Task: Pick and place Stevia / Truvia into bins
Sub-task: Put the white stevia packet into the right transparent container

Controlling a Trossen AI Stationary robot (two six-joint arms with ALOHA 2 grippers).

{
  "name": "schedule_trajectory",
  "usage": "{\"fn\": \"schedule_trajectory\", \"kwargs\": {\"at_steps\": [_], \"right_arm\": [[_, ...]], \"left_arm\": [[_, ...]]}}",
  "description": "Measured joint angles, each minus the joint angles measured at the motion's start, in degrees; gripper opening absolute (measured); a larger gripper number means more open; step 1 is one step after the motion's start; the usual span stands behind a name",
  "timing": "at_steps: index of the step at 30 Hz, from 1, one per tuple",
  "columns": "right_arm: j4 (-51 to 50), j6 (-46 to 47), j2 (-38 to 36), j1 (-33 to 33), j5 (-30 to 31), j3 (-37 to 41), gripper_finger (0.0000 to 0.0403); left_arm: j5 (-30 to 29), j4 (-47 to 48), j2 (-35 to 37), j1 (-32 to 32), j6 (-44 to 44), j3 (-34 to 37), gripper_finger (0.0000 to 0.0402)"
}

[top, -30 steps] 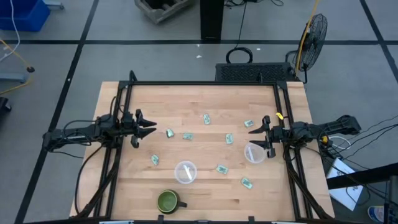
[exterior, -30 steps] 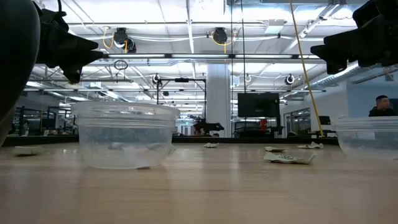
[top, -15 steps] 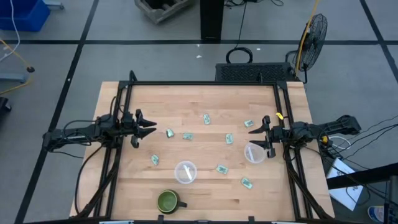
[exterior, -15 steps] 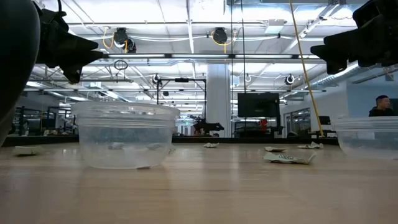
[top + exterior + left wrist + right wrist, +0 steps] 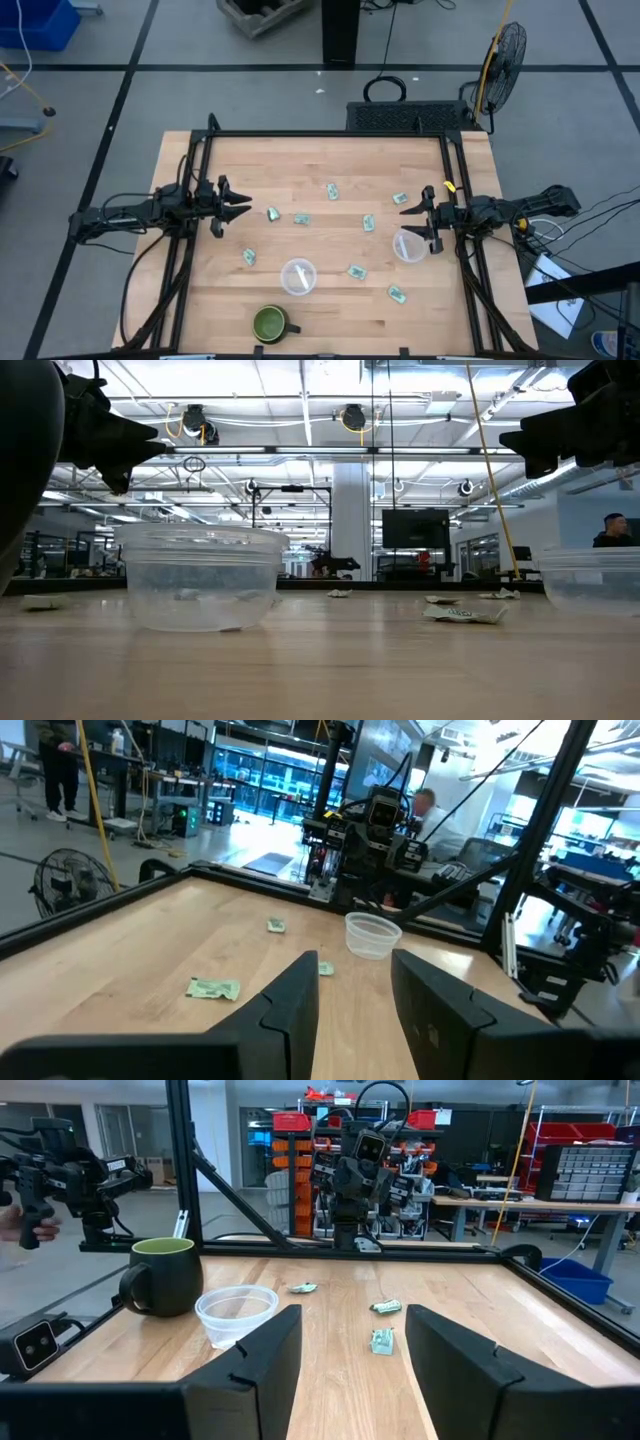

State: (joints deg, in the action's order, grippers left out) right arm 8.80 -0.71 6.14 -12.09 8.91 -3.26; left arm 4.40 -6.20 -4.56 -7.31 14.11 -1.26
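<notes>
**Both arms parked at the table edges, nothing held**

Here I see the left gripper [image 5: 243,207] at the table's left side, fingers apart and empty; the right gripper [image 5: 408,211] at the right side, fingers likewise apart and empty, poised just beside the right cup [image 5: 408,245]. A second clear cup [image 5: 297,276] stands near the front centre, and behind it from the rig's side a dark green mug [image 5: 270,323] sits at the front edge, clear of both arms. I count eight sweetener packets [image 5: 332,190] lying loose on the wooden table [image 5: 300,160], all outside the cups: one just ahead of the left gripper, the rest scattered between the arms. A fan [image 5: 503,50] stands on the floor beyond the table. A black frame rims the tabletop
</notes>
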Motion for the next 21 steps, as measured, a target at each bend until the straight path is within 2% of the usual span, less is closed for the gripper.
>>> {"fn": "schedule_trajectory", "kwargs": {"at_steps": [7,14,21], "right_arm": [[0.0,0.6,0.0,0.0,0.0,0.0,0.0172],[0.9,12.1,0.0,0.0,0.0,0.0,0.0175],[0.9,18.5,0.0,0.0,0.0,0.0,0.0172]], "left_arm": [[0.0,0.0,0.0,0.0,2.0,0.0,0.0131],[0.0,0.0,0.0,0.0,10.2,0.0,0.0131],[-1.3,0.0,0.0,0.0,8.3,0.0,0.0131]]}}
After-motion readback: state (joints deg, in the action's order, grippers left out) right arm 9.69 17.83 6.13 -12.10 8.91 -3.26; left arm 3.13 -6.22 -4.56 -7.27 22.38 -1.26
